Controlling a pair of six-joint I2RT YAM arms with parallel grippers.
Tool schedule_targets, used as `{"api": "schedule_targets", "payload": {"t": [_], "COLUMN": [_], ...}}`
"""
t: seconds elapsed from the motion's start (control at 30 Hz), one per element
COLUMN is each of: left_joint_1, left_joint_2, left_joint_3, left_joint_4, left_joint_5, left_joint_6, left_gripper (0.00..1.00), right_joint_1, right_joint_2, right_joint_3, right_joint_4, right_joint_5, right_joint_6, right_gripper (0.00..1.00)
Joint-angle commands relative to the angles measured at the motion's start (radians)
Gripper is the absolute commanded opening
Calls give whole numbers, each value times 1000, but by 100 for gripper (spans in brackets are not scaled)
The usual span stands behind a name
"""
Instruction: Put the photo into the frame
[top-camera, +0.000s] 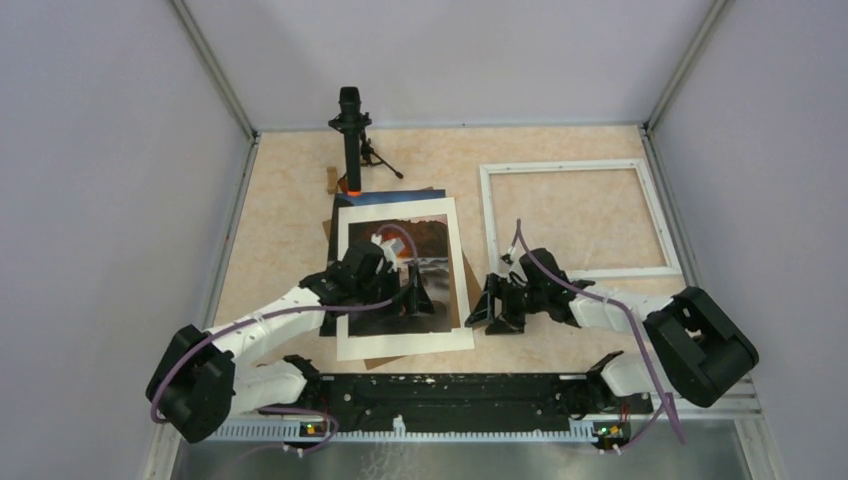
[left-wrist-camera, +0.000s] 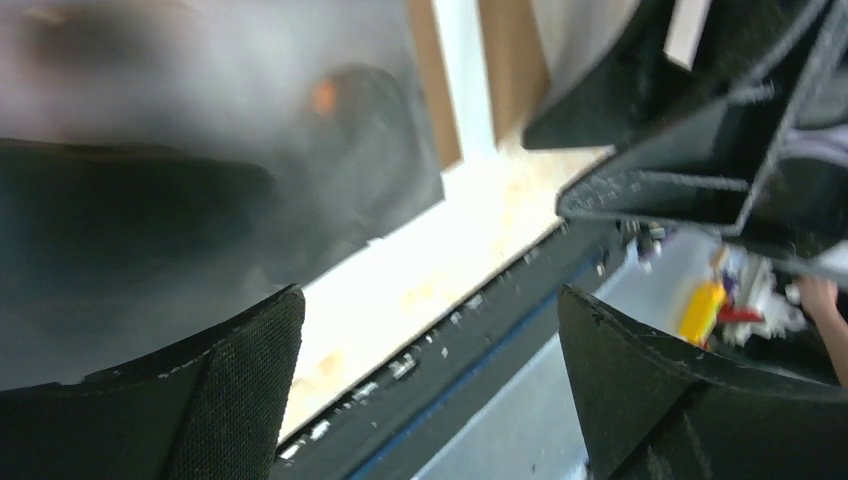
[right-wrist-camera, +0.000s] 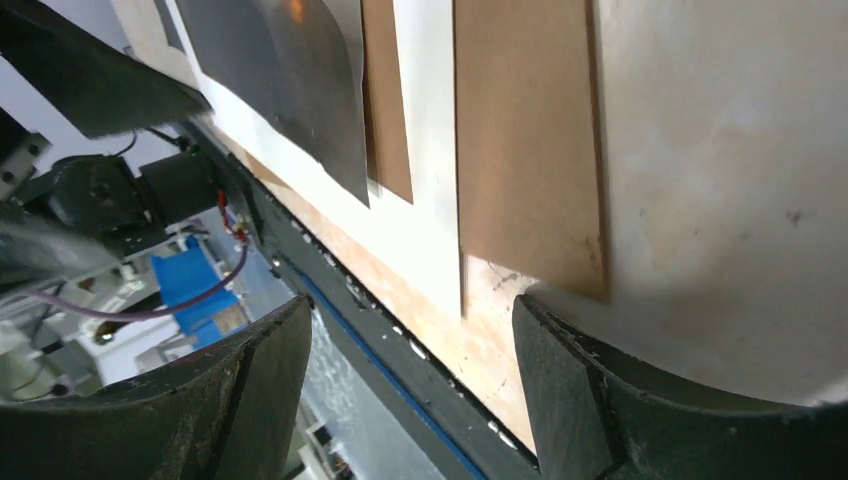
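You are looking at the photo (top-camera: 442, 258) lying flat on the left-centre of the table (top-camera: 280, 220), with a white sheet (top-camera: 400, 342) showing around it and brown cardboard (right-wrist-camera: 525, 150) poking out beside that. The frame (top-camera: 560, 165) is lying flat and empty at the back right, well apart from the photo. Your left gripper (top-camera: 418, 292) is hanging low over the near half of the photo with its jaws spread wide and nothing between them; in its wrist view the dark, blurred print is filling the upper left. Your right gripper (top-camera: 497, 312) is sitting low over bare table between the white sheet and the frame's near rail, jaws apart and gripping nothing; its wrist view is showing the cardboard's corner just beyond the fingers (right-wrist-camera: 600, 400). A black stand (top-camera: 351, 140) is standing upright at the back, behind the photo.
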Motion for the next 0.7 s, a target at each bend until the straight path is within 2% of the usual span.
{"api": "schedule_targets", "payload": {"t": [0.0,0.23,0.43,0.67], "left_joint_1": [-80,-91,-91,-91], "left_joint_2": [-10,-47,-33,-26], "left_joint_3": [-83,-216,-247,-269], "left_joint_4": [126,212,230,245], "left_joint_5": [154,90,31,32], "left_joint_6": [-110,-146,-146,-155], "left_gripper": [98,98,98,98], "right_joint_1": [7,50,78,82], "right_joint_2": [-41,-12,46,70], "right_joint_3": [-68,-127,-167,-218], "right_joint_4": [93,222,375,631], "right_joint_5": [-23,-3,47,-30], "right_joint_6": [47,95,176,319], "right_gripper": [73,72,72,72]}}
